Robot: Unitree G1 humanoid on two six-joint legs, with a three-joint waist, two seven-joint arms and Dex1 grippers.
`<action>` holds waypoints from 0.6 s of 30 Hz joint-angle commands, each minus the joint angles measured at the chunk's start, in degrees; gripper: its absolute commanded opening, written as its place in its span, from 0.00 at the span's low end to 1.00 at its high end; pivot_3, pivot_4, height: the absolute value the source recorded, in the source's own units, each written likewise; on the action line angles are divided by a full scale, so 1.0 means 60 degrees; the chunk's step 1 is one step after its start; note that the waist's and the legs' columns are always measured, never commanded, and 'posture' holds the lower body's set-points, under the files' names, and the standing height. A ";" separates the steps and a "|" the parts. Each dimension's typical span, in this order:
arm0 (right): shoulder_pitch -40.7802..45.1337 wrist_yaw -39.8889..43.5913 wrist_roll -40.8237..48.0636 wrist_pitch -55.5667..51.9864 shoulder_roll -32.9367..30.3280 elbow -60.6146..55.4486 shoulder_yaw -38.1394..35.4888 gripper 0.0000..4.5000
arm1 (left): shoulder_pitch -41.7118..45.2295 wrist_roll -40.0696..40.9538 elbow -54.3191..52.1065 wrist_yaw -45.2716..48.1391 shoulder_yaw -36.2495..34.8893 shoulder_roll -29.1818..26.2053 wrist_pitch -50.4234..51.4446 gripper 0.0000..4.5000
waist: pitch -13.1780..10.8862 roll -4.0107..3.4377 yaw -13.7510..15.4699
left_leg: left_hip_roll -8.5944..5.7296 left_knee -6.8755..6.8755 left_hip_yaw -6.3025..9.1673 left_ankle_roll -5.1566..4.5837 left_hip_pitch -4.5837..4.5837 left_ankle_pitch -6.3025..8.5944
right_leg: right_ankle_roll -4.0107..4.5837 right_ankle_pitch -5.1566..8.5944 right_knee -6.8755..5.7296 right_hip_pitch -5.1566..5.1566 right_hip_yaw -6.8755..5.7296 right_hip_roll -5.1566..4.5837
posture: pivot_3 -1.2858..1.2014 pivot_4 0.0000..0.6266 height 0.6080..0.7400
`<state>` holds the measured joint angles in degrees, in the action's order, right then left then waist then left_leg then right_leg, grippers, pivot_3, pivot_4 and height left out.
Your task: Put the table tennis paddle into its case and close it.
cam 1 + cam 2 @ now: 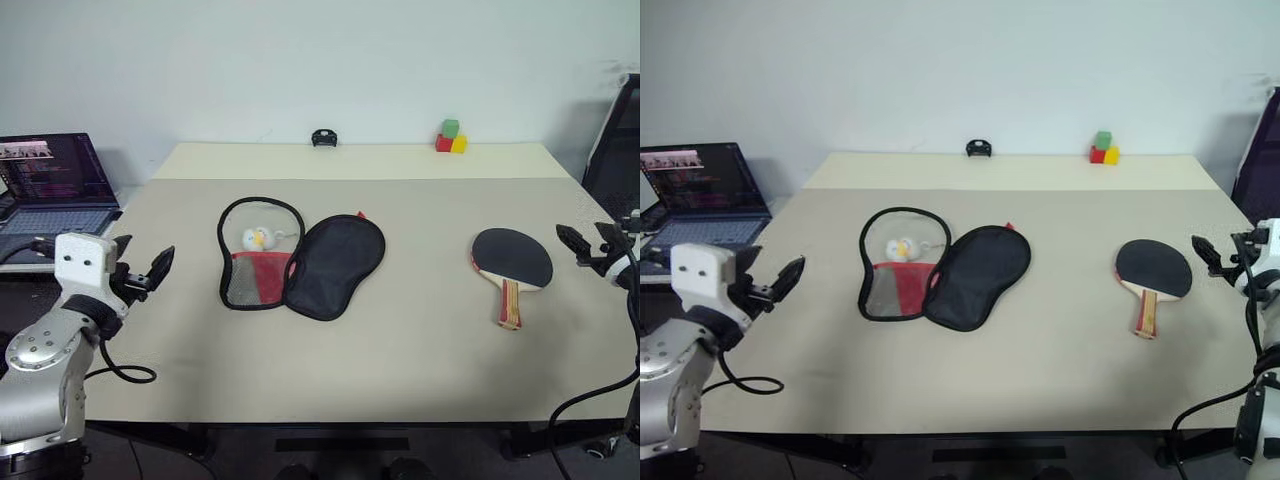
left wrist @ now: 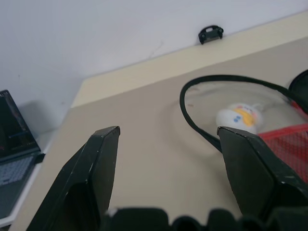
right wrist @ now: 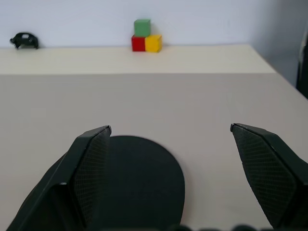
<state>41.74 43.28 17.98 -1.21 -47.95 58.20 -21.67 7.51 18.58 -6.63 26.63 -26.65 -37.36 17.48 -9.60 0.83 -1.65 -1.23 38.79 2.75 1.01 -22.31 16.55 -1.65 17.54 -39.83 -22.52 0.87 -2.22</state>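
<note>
Beige tabletop (image 1: 400,350): unzipped black-and-red fabric case (image 1: 300,262) left of centre, stiff, light black-faced wooden-handled paddle (image 1: 511,262) right — best grasped by its handle; left hand (image 1: 145,272) and right hand (image 1: 580,242) open, empty.

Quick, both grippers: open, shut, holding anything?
Left gripper: jaws open, empty.
Right gripper: jaws open, empty, near the paddle.

- I can read no word, brand or number anywhere before me.
- The laptop (image 1: 50,180) at my ten o'clock shows rows of text on its dark screen, too small for me to make out.
- The case (image 1: 300,262), lying open near twelve o'clock, shows me no legible logo or label.
</note>
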 commanded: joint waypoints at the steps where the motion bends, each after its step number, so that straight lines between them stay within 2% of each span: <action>1: 0.0066 0.0105 -0.0019 -0.0123 -0.0399 -0.0503 -0.0070 0.97 | 0.0286 -0.0178 0.0170 -0.0094 0.0232 0.0141 -0.0424 0.79 | 0.0000 0.0000 0.0000 | 0.0000 0.0000 -0.0001 0.0000 0.0002 0.0000 | 0.0000 0.0000 0.0000 0.0001 0.0001 0.0000 | 0.52 0.24 1.00; 9: 0.0155 0.0317 0.0302 -0.0674 -0.0301 -0.1725 -0.0157 0.97 | 0.0667 0.0104 0.0555 0.0353 0.0508 0.0362 -0.0819 0.79 | -0.0001 -0.0001 -0.0027 | 0.0001 -0.0010 -0.0004 -0.0002 0.0060 0.0002 | 0.0000 0.0000 0.0005 0.0046 0.0006 0.0000 | 0.52 0.24 1.00; 18: -0.0625 0.0524 0.0859 -0.2597 0.0538 -0.4598 0.0314 0.97 | 0.0808 0.0662 0.0603 0.0648 0.0159 0.0142 -0.0508 0.79 | -0.0001 -0.0001 -0.0016 | 0.0002 -0.0009 0.0001 -0.0002 0.0058 0.0002 | 0.0000 0.0000 0.0008 0.0049 0.0002 -0.0001 | 0.52 0.24 1.00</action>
<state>38.07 46.14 21.63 -15.30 -44.75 35.17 -20.19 11.62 20.88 -1.81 29.83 -23.35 -35.14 14.65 -9.60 0.83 -1.75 -1.21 38.73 2.76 1.00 -21.97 16.57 -1.65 17.55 -39.78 -22.23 0.88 -2.23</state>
